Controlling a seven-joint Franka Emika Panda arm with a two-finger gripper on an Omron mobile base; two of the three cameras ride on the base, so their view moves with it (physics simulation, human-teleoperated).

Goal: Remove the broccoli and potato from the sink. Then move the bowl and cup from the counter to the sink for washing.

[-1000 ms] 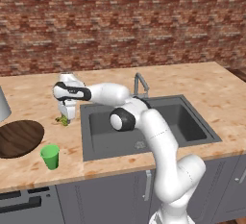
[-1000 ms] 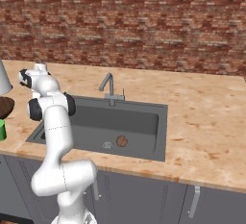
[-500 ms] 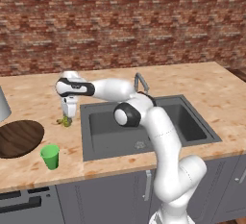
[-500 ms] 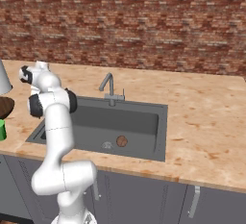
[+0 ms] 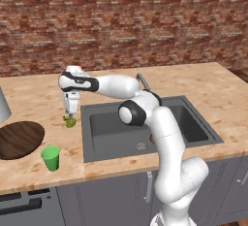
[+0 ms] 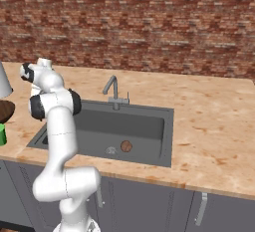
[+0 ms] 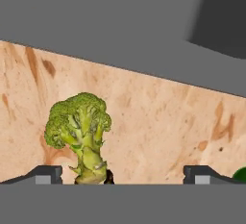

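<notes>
The broccoli lies on the counter just left of the sink. My gripper hangs directly over it, pointing down. In the hand view the gripper is open, and the broccoli lies on its side between the wide-apart fingertips, nearer the left one. The potato lies on the floor of the sink. The dark wooden bowl rests on the counter's left end, with the green cup in front of it near the front edge.
A grey faucet rises behind the basin, and a small drain sits beside the potato. A tall pale vessel stands at the far left behind the bowl. A brick wall backs the counter.
The hand has lifted slightly and shifted a little right over the broccoli, and the arm's elbow has swung right. The broccoli stays on the counter and the jaws stay open.
</notes>
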